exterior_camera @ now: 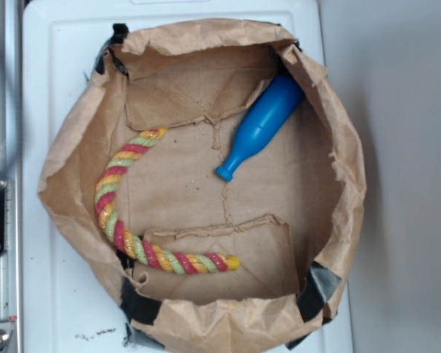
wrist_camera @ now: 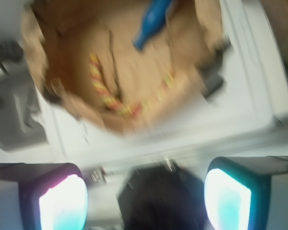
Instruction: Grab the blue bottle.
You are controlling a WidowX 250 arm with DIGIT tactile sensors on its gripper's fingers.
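Blue bottle [exterior_camera: 262, 126], smooth plastic, lies in crumpled paper bag [exterior_camera: 73, 147]; pincer [wrist_camera: 145, 196] spread apart, empty.

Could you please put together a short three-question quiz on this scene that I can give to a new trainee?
1. True or false: the small bright blue plastic bottle lies on its side inside the crumpled brown paper bag.
2. Which way does the bottle's narrow neck point in the exterior view? A) lower left B) upper right C) straight up
3. In the wrist view, is the gripper open or shut, and does it hold anything?

Key:
1. True.
2. A.
3. Open; its two fingers stand apart with nothing between them. The bottle and the curved red, yellow and green rope lie apart, untouched.
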